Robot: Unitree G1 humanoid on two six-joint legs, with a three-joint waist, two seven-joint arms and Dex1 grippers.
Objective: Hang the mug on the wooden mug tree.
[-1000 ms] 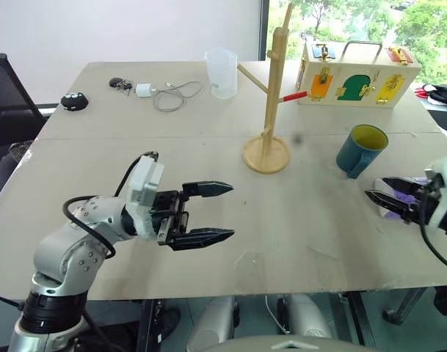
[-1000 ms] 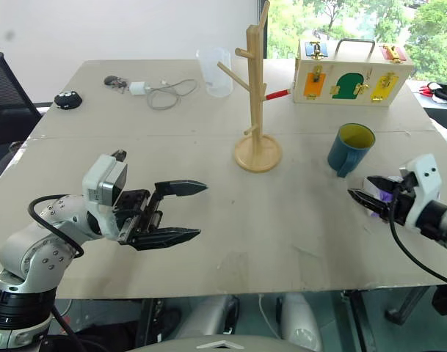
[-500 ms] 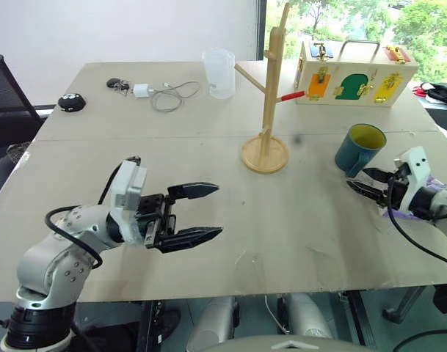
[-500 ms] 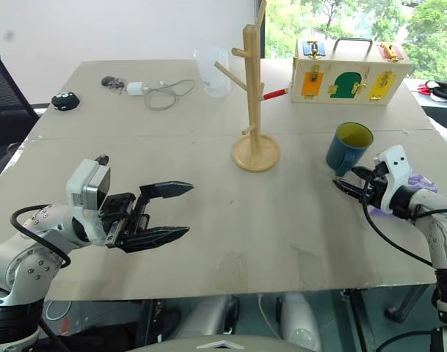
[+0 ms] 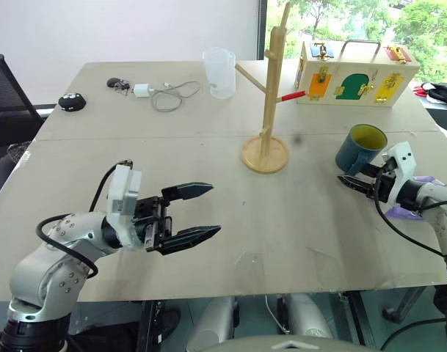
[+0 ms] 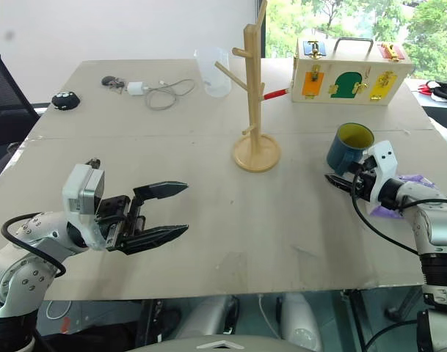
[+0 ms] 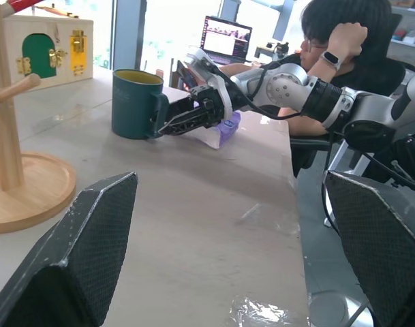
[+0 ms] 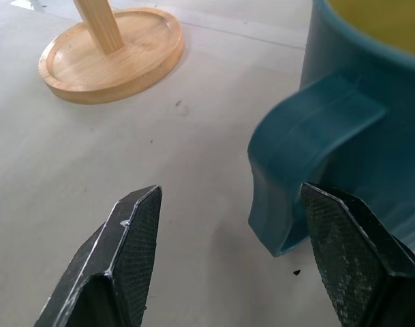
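A clear plastic measuring cup (image 5: 221, 72) stands upright near the far edge of the desk (image 5: 208, 213); left of it lies a white charger (image 5: 142, 90) with its coiled cable (image 5: 169, 96), just beside a small bunch of keys (image 5: 120, 83); further left sits a black key fob (image 5: 72, 101); a wooden box with coloured doors (image 5: 357, 75) and a metal handle stands at the far right; a purple packet of tissues lies near the right edge; a black chair (image 5: 4, 88) stands off the left side; in the left wrist view a seated person (image 7: 336, 41) and an open laptop (image 7: 224, 37) show behind.

1 mug (image 5: 360, 149), 1 mug tree (image 5: 268, 95), 1 meas. cup (image 5: 219, 72), 1 box (image 5: 357, 74).
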